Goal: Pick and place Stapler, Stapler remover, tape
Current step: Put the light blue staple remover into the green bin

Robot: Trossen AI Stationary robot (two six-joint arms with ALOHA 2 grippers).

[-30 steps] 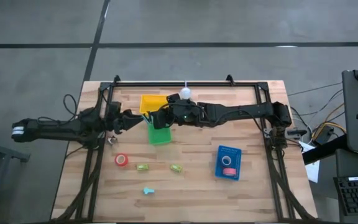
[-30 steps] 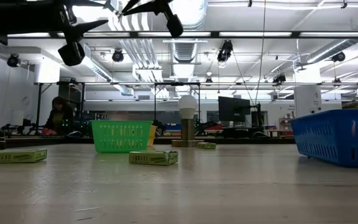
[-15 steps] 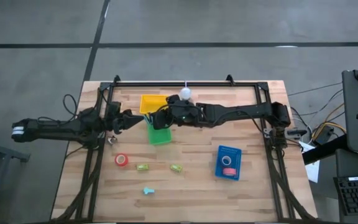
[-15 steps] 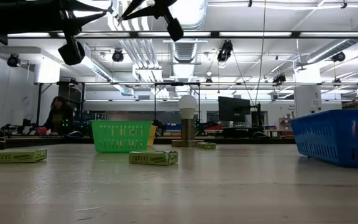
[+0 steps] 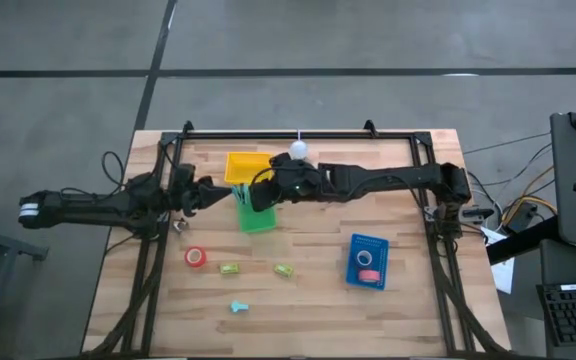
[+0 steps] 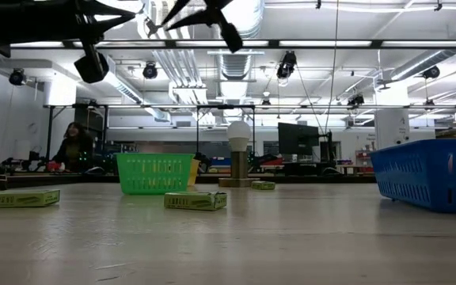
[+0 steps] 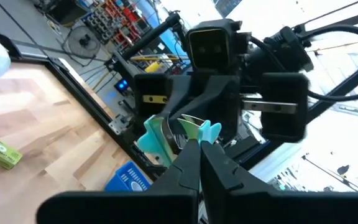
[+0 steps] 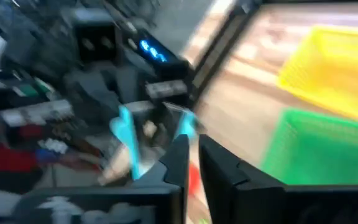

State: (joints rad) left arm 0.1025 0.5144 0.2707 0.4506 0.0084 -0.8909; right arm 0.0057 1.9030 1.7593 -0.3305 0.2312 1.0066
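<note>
A teal staple remover [image 7: 151, 137] hangs in the air above the table's far middle, beside the green basket [image 5: 258, 217]. My left gripper [image 7: 199, 144] reaches in from the table's left and is shut on it. My right gripper [image 8: 191, 146] faces it from the right, fingers a narrow gap apart, tips just short of the remover [image 8: 126, 134]. A second teal remover [image 5: 239, 307], two green staplers [image 5: 230, 269] [image 5: 283, 271] and a red tape roll [image 5: 196, 257] lie on the near half of the table. My left gripper pinches one teal plastic wing [image 7: 205, 132] of the staple remover between its two fingers. The fingers come roughly level from the table's left. The remover is lifted clear of the table, its metal claws [image 7: 182, 124] pointing away from my left gripper.
A yellow basket [image 5: 246, 165] stands behind the green one, next to a white-bulbed lamp [image 5: 298, 150]. A blue basket [image 5: 368, 262] at the right near side holds a blue and a red tape roll. The dark frame rails [image 5: 298, 135] run along the table's far and side edges.
My right gripper has drawn back a little toward the table's right edge, away from my left gripper and the staple remover. The remover stays with my left gripper, which has kept its place.
</note>
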